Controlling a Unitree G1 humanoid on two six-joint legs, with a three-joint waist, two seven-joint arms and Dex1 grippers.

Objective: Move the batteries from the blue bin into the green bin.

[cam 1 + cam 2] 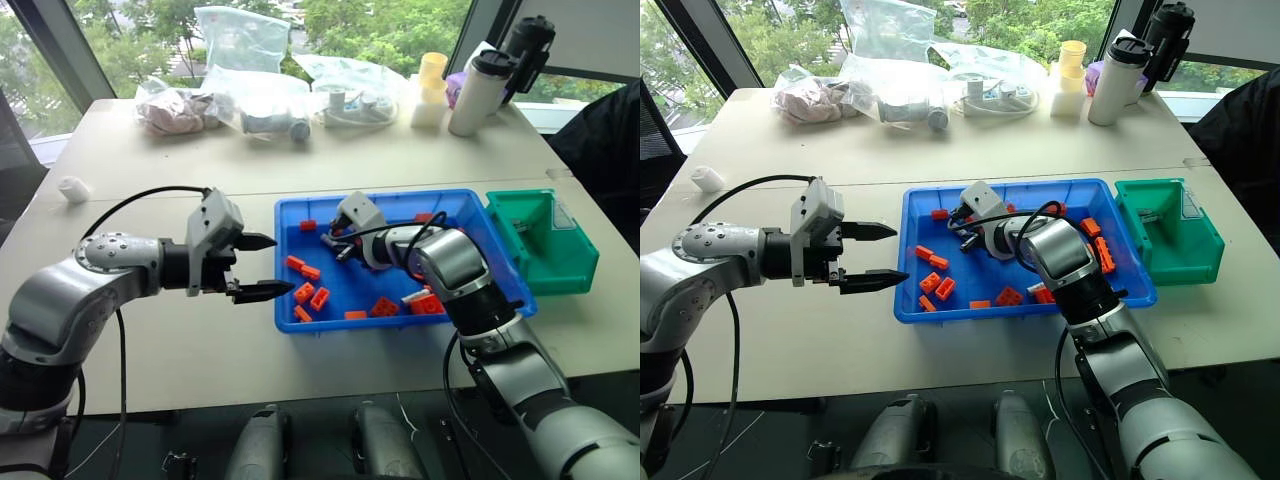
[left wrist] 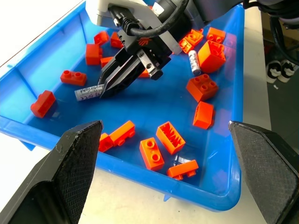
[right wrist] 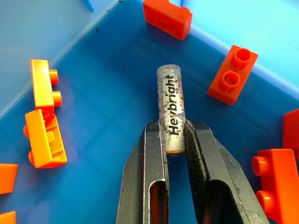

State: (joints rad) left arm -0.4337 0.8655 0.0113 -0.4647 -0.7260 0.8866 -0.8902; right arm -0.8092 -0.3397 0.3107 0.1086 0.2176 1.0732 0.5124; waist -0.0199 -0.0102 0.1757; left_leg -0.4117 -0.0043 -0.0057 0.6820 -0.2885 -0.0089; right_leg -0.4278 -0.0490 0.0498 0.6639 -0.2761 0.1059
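Clamping battery [image 3: 171, 108] in blue bin [image 1: 290, 310]: right gripper [image 3: 176, 140]; left gripper [image 1: 262, 266] spread apart beside bin.

Surface: pale beige table [image 1: 180, 350], with a seam running left to right across the middle.
Near half, centre: blue bin [image 1: 285, 270], flat on the tabletop.
Near half, right: green bin [image 1: 570, 268], just beside the blue bin's right end.
Left edge: small white cylinder [image 1: 73, 188], lying alone, well apart from both bins.
Far edge, left to centre: clear plastic bags [image 1: 255, 95] with contents, bunched together.
Far edge, right: pale yellow stacked cups [image 1: 431, 88], white bottle with dark lid [image 1: 476, 93], black bottle [image 1: 527, 50], standing close together.
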